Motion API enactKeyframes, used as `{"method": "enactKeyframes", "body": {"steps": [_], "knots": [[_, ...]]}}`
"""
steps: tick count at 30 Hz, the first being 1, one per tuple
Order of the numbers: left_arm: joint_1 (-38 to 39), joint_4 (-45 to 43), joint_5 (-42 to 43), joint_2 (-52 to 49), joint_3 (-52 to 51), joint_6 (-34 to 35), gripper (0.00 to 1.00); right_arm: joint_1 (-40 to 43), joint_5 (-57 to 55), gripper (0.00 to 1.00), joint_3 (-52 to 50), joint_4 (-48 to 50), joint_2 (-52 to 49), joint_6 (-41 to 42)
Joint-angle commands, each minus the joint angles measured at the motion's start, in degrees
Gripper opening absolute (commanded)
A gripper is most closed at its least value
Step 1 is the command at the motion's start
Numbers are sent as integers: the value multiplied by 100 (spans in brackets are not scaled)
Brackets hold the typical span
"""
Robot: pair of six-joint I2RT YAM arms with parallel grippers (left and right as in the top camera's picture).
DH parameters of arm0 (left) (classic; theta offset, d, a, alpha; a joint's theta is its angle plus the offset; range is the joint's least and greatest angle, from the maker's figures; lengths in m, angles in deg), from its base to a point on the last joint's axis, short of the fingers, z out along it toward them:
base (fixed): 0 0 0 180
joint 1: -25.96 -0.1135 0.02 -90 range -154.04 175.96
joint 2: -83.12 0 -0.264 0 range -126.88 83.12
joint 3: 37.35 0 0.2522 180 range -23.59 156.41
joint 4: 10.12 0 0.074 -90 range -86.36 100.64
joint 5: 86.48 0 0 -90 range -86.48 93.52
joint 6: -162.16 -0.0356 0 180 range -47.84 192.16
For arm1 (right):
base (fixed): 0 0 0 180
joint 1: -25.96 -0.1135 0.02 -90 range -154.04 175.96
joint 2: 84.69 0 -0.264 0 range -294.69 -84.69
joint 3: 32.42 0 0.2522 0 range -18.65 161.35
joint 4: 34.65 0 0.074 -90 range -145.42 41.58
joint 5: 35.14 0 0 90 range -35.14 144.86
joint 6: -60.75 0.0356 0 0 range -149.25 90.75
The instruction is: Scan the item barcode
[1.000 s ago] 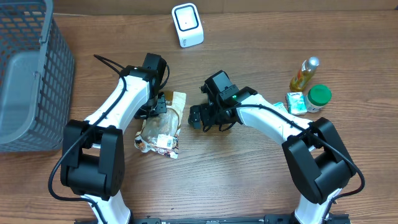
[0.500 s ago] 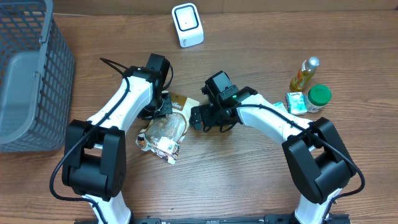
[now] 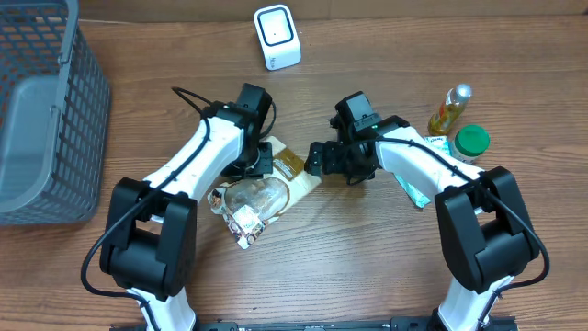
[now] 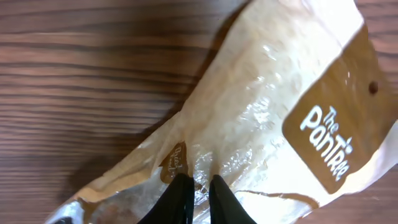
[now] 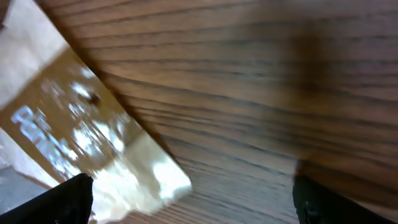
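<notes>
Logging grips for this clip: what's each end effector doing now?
Left end effector: closed, pinching the snack pouch.
Right end effector: open, holding nothing.

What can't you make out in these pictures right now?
- Overhead: white label on the Pantree pouch, too small to read any barcode.
- Overhead: left fingers, covered by the left arm.
- Left wrist: pouch's lower end, cut off by the bottom edge.
- Right wrist: pouch's print, blurred beyond reading.
</notes>
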Motion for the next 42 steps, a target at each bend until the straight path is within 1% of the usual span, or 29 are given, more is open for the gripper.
{"method": "enactKeyframes", "body": {"steps": [1, 8, 11, 14, 18, 23, 27, 29, 33, 35, 39, 42], "knots": [[190, -44, 463, 26, -26, -138, 13, 68, 87, 100, -28, 4, 24, 26], [435, -76, 883, 31, -20, -138, 4, 90, 83, 100, -28, 7, 22, 24], [407, 37, 872, 92, 61, -286, 4, 90, 81, 100, -28, 2, 22, 22], [251, 240, 874, 271, 267, -284, 4, 90, 44, 100, -28, 4, 22, 22], [-50, 664, 879, 555, 549, -107, 4, 90, -24, 100, -28, 17, 22, 24], [-463, 1239, 802, 660, 542, -114, 4, 83, -22, 100, -28, 50, 22, 24], [-704, 1580, 393, 658, 415, -114, 4, 79, -24, 100, -28, 76, 22, 20], [-778, 1687, 363, 656, 258, -111, 5, 79, -22, 100, -28, 79, 22, 22], [-787, 1604, 203, 643, -92, -111, 4, 79, -22, 100, -28, 79, 22, 22], [-798, 1419, 144, 616, -376, -109, 4, 79, -22, 100, -28, 87, 22, 22], [-802, 1119, 116, 616, -671, -111, 4, 79, -22, 100, -28, 87, 22, 22], [-802, 737, 13, 616, -848, -107, 5, 79, -24, 100, -28, 90, 20, 22]]}}
